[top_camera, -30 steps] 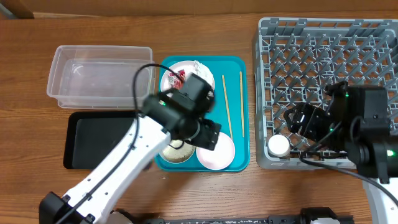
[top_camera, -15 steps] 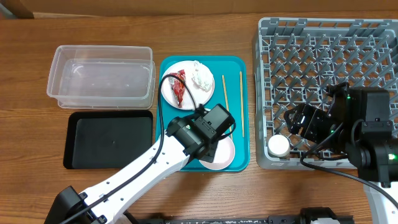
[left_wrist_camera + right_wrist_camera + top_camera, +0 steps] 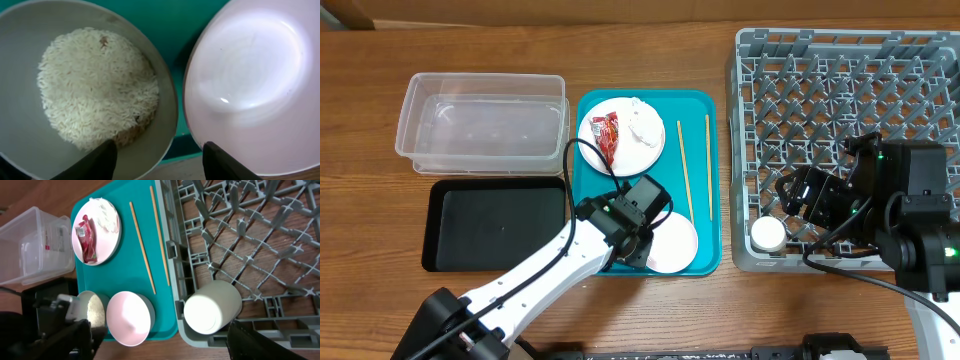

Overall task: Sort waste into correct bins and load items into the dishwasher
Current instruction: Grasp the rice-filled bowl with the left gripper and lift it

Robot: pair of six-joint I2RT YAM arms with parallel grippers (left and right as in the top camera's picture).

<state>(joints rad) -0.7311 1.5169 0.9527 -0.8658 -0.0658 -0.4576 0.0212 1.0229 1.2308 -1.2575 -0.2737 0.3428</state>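
Observation:
My left gripper (image 3: pixel 160 161) is open and low over the front of the teal tray (image 3: pixel 700 215). One finger is inside a metal-rimmed bowl (image 3: pixel 30 130) of loose white rice (image 3: pixel 95 85), the other over the pale pink bowl (image 3: pixel 250 85). In the overhead view the left gripper (image 3: pixel 623 248) hides the rice bowl. A white plate (image 3: pixel 638 155) holds the red wrapper (image 3: pixel 606 133) and the white tissue (image 3: pixel 642 122). Two chopsticks (image 3: pixel 685 172) lie on the tray. My right gripper (image 3: pixel 798 197) is open above the grey dish rack (image 3: pixel 850 80), near a white cup (image 3: pixel 212 307).
The clear tub (image 3: pixel 480 125) stands at the back left, with the black tray (image 3: pixel 495 225) in front of it, both left of the teal tray. The dish rack fills the right side. Bare wooden table shows along the front edge.
My left arm has moved from over the white plate toward the tray's front, down onto the rice bowl. The plate with wrapper and tissue is uncovered. The right arm has not moved.

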